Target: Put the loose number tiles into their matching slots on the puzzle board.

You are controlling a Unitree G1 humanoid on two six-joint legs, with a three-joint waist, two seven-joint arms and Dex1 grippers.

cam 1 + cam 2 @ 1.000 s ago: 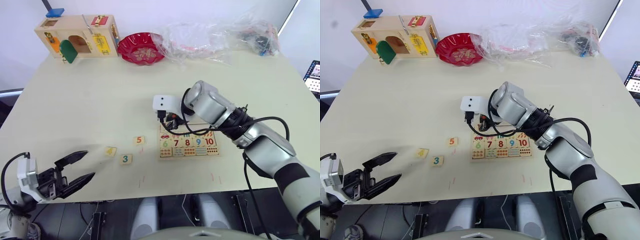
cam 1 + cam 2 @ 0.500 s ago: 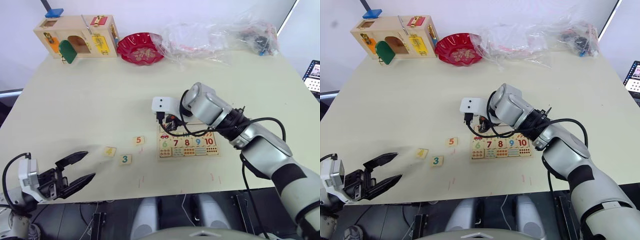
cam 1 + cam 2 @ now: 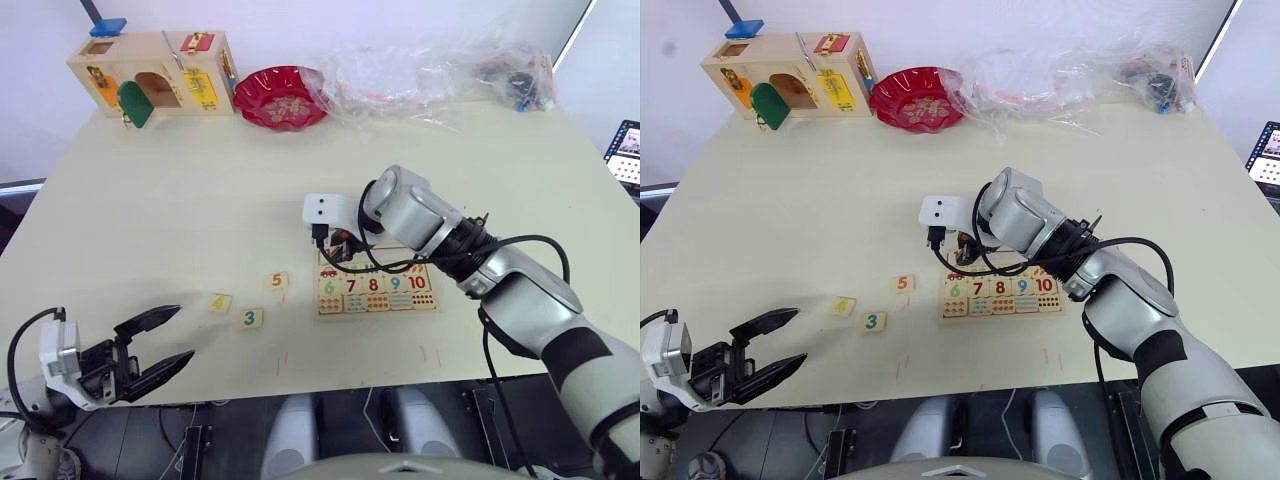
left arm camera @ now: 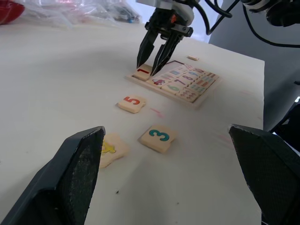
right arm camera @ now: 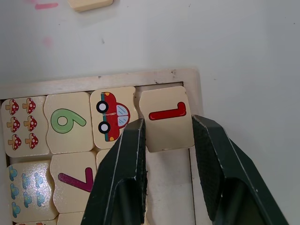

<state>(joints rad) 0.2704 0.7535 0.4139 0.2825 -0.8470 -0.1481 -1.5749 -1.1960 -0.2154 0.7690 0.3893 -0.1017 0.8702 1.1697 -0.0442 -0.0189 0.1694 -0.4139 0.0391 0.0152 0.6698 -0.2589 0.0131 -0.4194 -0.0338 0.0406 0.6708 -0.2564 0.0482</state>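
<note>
From the head views, your right gripper point(image 3: 962, 243) sits at the far left corner of the puzzle board point(image 3: 378, 289), its fingers hidden there by the wrist, while your left gripper point(image 3: 160, 340) hangs off the near counter edge, well apart from the board, fingers spread wide and holding nothing. Left of the board on the pale counter point(image 3: 200, 190) lie tile 5 point(image 3: 278, 282), tile 3 point(image 3: 252, 318) and the yellow tile 4 point(image 3: 220, 302), all apart from one another with bare counter around them. Far beyond the board stand a wooden latch box point(image 3: 155, 72), a red dish point(image 3: 282, 96) and crumpled clear plastic point(image 3: 430, 70). In your left wrist view, the wide-set left fingers point(image 4: 77, 176) frame the three loose tiles, and the right gripper's tips come down on the board's corner. In your right wrist view, the right fingers point(image 5: 126, 154) stand narrowly apart, flanking tile 1 point(image 5: 166, 117), which lies in the board's corner slot beside the red car picture point(image 5: 112, 115); whether they press it is unclear.
</note>
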